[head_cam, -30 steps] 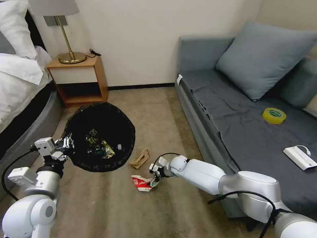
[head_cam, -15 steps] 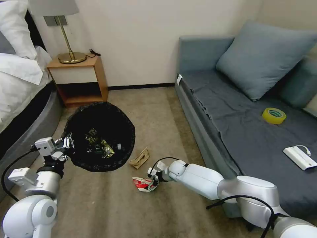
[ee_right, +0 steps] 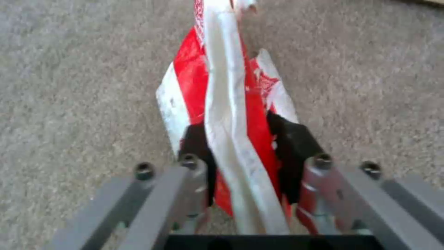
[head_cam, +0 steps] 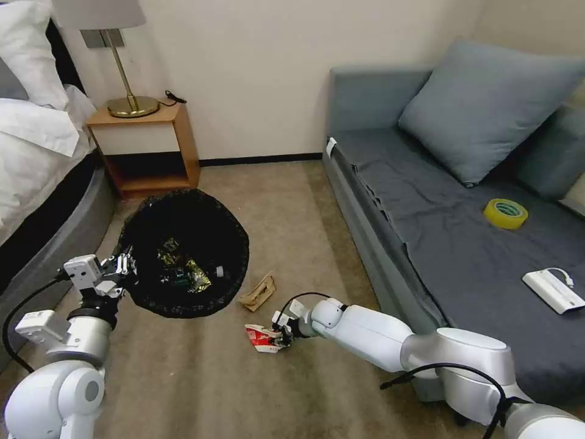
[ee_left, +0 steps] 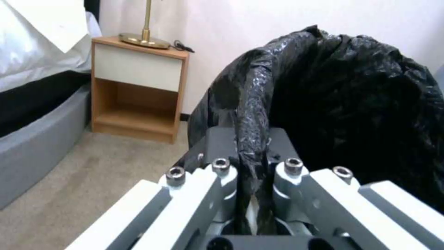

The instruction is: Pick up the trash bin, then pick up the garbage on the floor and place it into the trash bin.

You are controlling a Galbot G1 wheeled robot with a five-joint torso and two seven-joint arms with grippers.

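The trash bin [head_cam: 183, 207], lined with a crinkled black bag, hangs tilted at the left, and my left gripper [head_cam: 124, 266] is shut on its near rim. In the left wrist view the fingers [ee_left: 221, 152] pinch the bag's folded rim [ee_left: 253, 114]. A gold-brown wrapper [head_cam: 186, 271] and a clear bottle [head_cam: 210, 272] lie inside the bin. On the carpet, my right gripper [head_cam: 278, 333] is down at the crushed red-and-white carton [head_cam: 258, 339]. In the right wrist view its black pads [ee_right: 196, 142] press both sides of the carton [ee_right: 231, 104]. A tan paper scrap [head_cam: 258, 292] lies just beyond.
A grey sofa [head_cam: 390, 244] runs along the right, with a yellow tape roll [head_cam: 506, 213] and a white corded box [head_cam: 551, 291] on its seat. A wooden nightstand [head_cam: 146, 149] with a lamp stands at the back left, beside the bed [head_cam: 42, 201].
My right gripper has dropped lower and a little left onto the carton, and its fingers now sit around it. The left arm and bin have held still.
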